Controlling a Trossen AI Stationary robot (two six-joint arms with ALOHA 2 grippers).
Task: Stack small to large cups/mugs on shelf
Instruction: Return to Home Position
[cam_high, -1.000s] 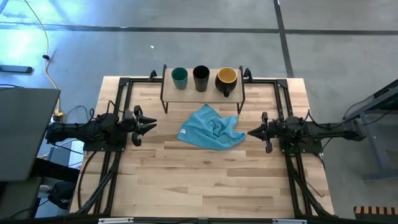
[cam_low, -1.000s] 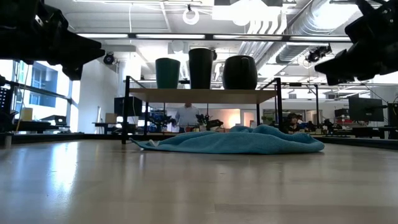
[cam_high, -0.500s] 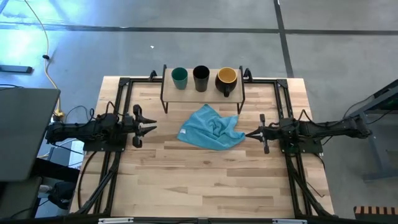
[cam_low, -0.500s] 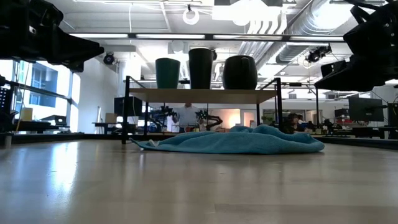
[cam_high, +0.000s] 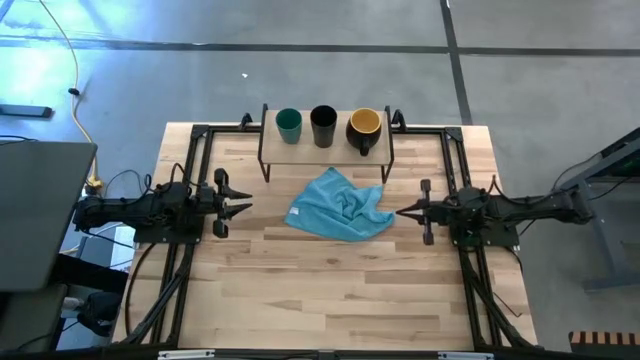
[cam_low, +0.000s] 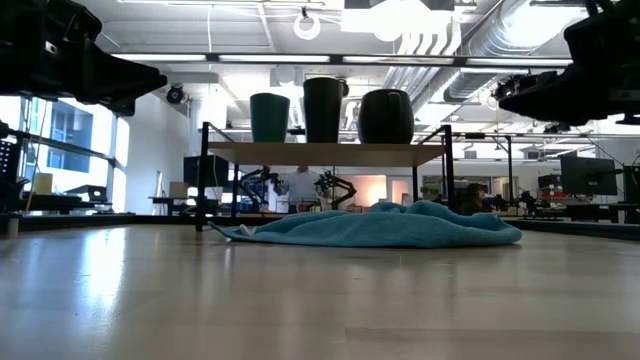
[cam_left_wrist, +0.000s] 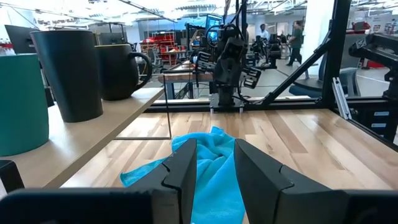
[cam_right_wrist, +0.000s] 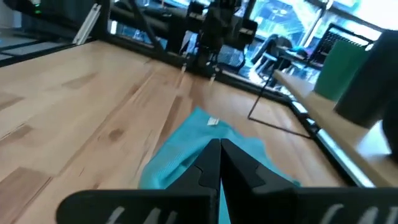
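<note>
I am holding my left end effector (cam_high: 243, 206) in the air over the left side of the counter (cam_high: 330, 290), pointing in toward the middle. Its fingers (cam_left_wrist: 180, 177) are standing a narrow gap apart, gripping nothing and touching nothing. I am holding my right end effector (cam_high: 402, 212) opposite it over the right side, also raised above the wood. Its fingers (cam_right_wrist: 205, 168) are pressing together with nothing between them, and its tip is hovering just beside the edge of the cloth (cam_high: 338, 205).

The cloth, a crumpled blue one, is lying on the counter between my two end effectors, nearer the right one.

Beyond the cloth, the shelf (cam_high: 305, 150) is standing at the far edge of the counter. The three cups are sitting upright on it in a row. The teal cup (cam_high: 289, 124) is standing to my left, the black cup (cam_high: 323, 123) in the middle, and the mug (cam_high: 364, 127) to my right. The mug is showing its yellow-orange inside, with its handle pointing toward the cloth.
</note>
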